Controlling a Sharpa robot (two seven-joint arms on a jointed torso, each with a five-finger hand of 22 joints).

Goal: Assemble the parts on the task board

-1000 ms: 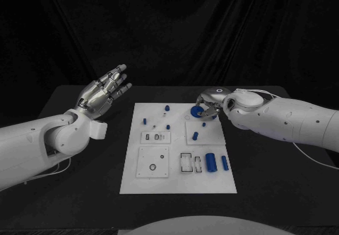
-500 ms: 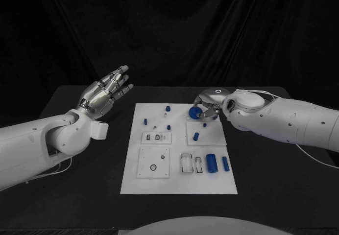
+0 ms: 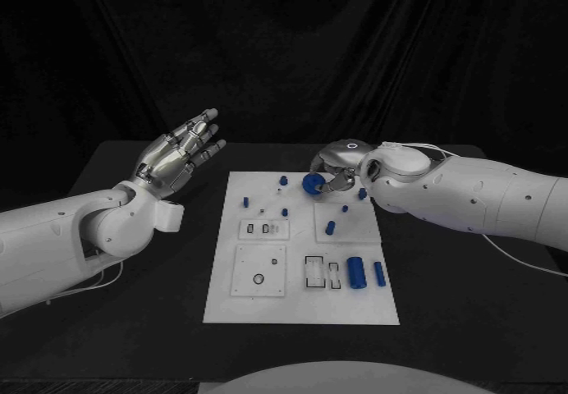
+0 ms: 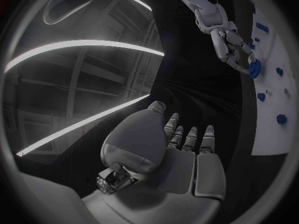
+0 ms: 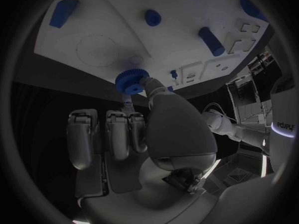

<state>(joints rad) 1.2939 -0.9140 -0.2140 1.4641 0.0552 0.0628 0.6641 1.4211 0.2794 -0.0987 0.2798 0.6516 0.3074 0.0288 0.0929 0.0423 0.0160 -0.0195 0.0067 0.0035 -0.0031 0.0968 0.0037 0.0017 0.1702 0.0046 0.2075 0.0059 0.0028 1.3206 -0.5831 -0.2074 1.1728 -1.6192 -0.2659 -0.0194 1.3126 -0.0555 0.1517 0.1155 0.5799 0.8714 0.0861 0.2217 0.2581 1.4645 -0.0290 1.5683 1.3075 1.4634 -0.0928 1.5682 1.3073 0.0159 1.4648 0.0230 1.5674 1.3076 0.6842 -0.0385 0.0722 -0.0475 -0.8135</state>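
Note:
My right hand point(image 3: 343, 167) pinches a blue toothed gear point(image 3: 313, 184) just above the far middle of the white task board point(image 3: 296, 305). The right wrist view shows the gear point(image 5: 129, 81) at the fingertips of that hand point(image 5: 152, 129), close over the board point(image 5: 87, 25) near a small blue peg point(image 5: 136, 60). My left hand point(image 3: 177, 156) is raised off the board's far left corner with its fingers apart and nothing in it. From the left wrist I see that hand point(image 4: 184, 152), and beyond it the right hand point(image 4: 229, 45) with the gear point(image 4: 254, 70).
On the board lie two blue cylinders point(image 3: 354, 268) near its right edge and several small blue pegs point(image 3: 283, 180) farther back. Raised white plates with cut-outs point(image 3: 258, 272) sit in its middle. Black table point(image 3: 130, 279) surrounds it.
My right hand has carried the gear a little to the left over the board's far part. The left hand has stayed raised and still.

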